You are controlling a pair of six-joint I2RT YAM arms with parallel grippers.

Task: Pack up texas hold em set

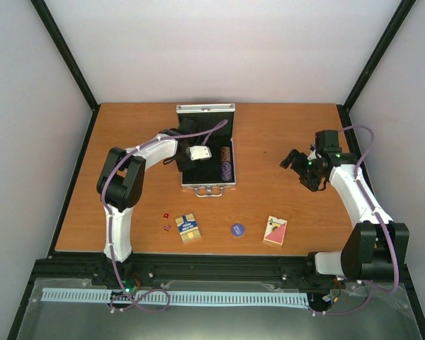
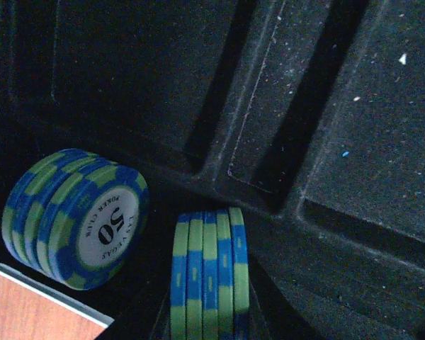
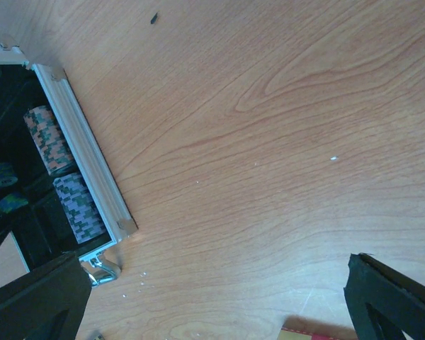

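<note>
The open aluminium case (image 1: 207, 185) sits at the upper centre of the table (image 1: 127, 134), its lid raised at the back. The left gripper (image 1: 198, 153) reaches into the black lining. Its jaws are clamped on an edge-on stack of blue-green chips (image 2: 209, 276), and a second stack marked 50 (image 2: 78, 216) stands at lower left in the wrist view. The right gripper (image 1: 297, 166) hovers to the right of the case, jaws wide apart and empty. Along the lower table lie two red dice (image 1: 166, 215), the blue-yellow deck (image 1: 188, 227), the blue disc (image 1: 237, 229) and the red deck (image 1: 275, 230).
</note>
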